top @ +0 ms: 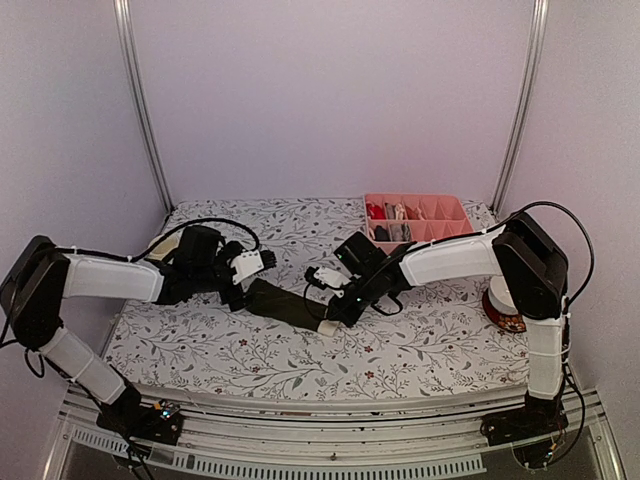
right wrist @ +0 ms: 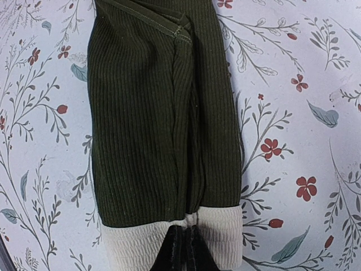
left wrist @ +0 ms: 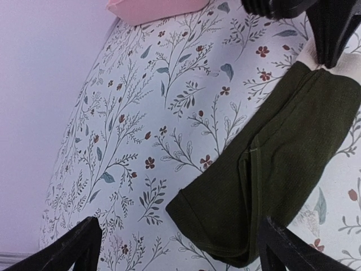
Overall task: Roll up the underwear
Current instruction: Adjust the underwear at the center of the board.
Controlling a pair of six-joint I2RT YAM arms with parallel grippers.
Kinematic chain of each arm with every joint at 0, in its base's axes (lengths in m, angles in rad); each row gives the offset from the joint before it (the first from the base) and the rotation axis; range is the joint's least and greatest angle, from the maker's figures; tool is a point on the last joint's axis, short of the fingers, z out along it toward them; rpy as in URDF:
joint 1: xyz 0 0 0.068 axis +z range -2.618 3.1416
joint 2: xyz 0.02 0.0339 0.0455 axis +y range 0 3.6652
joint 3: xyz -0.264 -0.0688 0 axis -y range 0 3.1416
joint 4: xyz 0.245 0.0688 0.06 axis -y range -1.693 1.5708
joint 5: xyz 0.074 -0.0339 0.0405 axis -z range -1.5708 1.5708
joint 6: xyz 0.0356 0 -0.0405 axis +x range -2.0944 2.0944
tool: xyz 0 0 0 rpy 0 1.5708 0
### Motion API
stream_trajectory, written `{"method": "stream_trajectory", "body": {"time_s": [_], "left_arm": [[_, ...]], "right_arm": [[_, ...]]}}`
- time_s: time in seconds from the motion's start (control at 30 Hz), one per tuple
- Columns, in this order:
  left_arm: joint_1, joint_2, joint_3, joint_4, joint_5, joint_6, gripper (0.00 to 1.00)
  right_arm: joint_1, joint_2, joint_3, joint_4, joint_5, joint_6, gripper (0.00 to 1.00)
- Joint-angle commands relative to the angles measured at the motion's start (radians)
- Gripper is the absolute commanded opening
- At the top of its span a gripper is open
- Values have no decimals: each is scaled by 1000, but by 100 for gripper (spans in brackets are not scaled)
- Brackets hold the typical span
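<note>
Underwear (top: 285,303): dark olive ribbed pair, folded into a long skinny strip, lying flat on the floral tablecloth (top: 200,345) between the two arms.
Waistband (right wrist: 225,240): cream coloured, at the end of the strip nearest the right arm.
Right gripper (right wrist: 181,248): clamped tight on the middle of that waistband, and the cloth puckers a bit there.
Left gripper (left wrist: 180,254): spread wide, gripping nothing, with the strip's other end lying below and ahead of its raised fingers.
Pink tray (top: 455,210): back right of the table, with red, pale and dark cloth bits in its left compartments.
</note>
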Motion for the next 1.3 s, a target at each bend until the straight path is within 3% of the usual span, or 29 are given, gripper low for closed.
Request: {"method": "stream_trajectory", "body": {"time_s": [0.0,0.33,0.57,0.7,0.93,1.27], "left_arm": [[10,-91,-82,12,82,33,99],[10,44,-103,134,7,15,99],[24,148,-72,218,-147,-14,98],[43,132,-73,192,-86,-23,98],[79,41,-47,50,160,-27,98],[99,117,13,8,182,-40,98]], "right_arm": [[-2,45,-11,-80,41,-7,3],[-2,44,-18,-80,39,-7,3],[-3,47,-21,-86,43,-17,3],[-3,51,-19,-92,52,-22,3],[-3,49,-19,-95,61,-21,3],[-3,45,-22,-95,64,-20,4]]}}
